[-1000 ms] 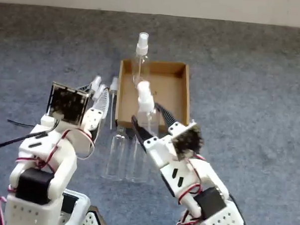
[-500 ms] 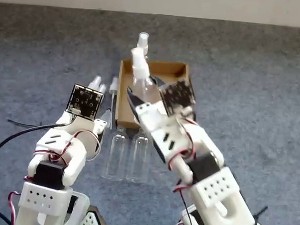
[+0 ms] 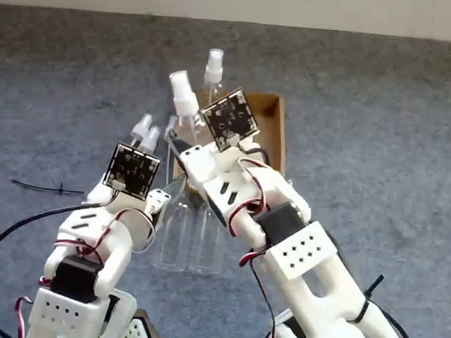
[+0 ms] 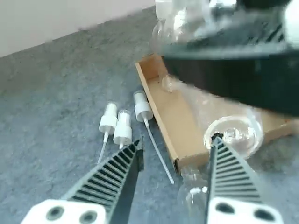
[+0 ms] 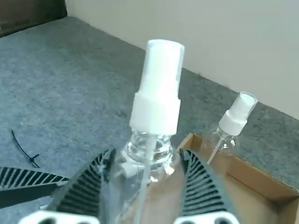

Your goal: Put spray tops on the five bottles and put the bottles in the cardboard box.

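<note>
- the right gripper [image 5: 145, 156] is clamped on the shoulders of a clear bottle [image 5: 150, 144], which has a white spray top [image 5: 156, 88] seated on its neck.
- the right wrist view also makes out the thin tube running down inside the neck.
- the high view places that bottle raised and leaning over the left wall of the cardboard box [image 3: 278, 119].
- a second bottle [image 3: 213, 71], its top on, stands upright at the box's far end.
- the left gripper [image 4: 176, 142] hangs with its claw apart, holding nothing, above the box's near left corner.
- the left wrist view separates three loose spray tops [image 4: 123, 130] on the carpet [image 3: 378, 108] just beside the box's left wall, their tubes trailing.
- two open bottles [image 3: 174, 240] lie side by side on the carpet at the box's near end.
- a black cable tie [image 3: 49, 187] lies well apart on the left.
- the markings on the camera boards [image 3: 229, 120] are too small to read.
</note>
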Tool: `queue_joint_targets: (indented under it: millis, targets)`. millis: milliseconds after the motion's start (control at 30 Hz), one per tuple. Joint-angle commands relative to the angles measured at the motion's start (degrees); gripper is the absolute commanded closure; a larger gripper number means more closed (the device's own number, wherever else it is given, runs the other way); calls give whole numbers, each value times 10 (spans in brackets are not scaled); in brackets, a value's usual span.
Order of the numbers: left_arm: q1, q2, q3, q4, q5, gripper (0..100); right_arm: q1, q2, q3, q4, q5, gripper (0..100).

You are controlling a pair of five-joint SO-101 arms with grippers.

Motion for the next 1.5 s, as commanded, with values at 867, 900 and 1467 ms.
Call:
queue_joint_targets:
  millis: [867, 900, 1467]
  targets:
    - [0, -17, 61, -67, -2, 787, 204, 227, -175, -65, 3, 995]
    - [-12, -17, 64, -70, -1, 787, 204, 249, -175, -97, 2, 995]
    - [-65, -15, 74, -109, 0, 787, 234, 458, -176, -297, 2, 995]
